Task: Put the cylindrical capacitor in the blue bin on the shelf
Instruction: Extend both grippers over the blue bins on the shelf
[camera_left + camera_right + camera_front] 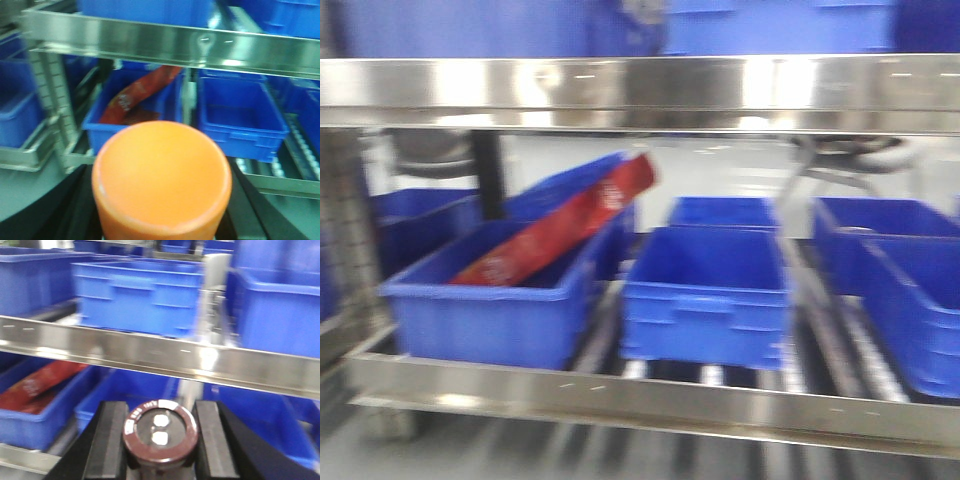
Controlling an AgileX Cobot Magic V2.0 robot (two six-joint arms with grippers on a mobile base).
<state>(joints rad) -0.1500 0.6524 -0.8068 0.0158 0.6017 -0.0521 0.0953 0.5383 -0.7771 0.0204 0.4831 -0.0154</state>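
"Since the right gripper [160, 442] has the cylindrical capacitor [160, 429] upright, dark top to the wrist camera, why grip it that way?"

"I'd guess so it drops base-first. The jaws are closed to the width of the maroon body, one dark pad [107, 440] flat against each side, so the part is in the air in front of the shelf [650, 400], not in any bin."

"And the left gripper [161, 217]?"

"It carries an orange cylinder [161, 175] that fills the lower middle of its view. The fingers show only as dark shapes on either side, so I read the jaws as closed on it, though the contact itself is hidden."

"Which bin looks sensible?"

"The empty blue bin [705, 290] in the middle. The left-hand bin [490, 315] already holds a red packet [560, 232] leaning out over its back rim."

"What's in the way?"

"In the right wrist view, the upper rail [150, 352] runs straight across between the capacitor and the bins. The gap is bounded by that rail above and the near rim of the bin below, so the arm likely has to go in under the rail, then over the rim. Neighbouring bins stand close on both sides, but the middle one's mouth is open and wide. Everything is blurred, so finer clearances are hard to judge."
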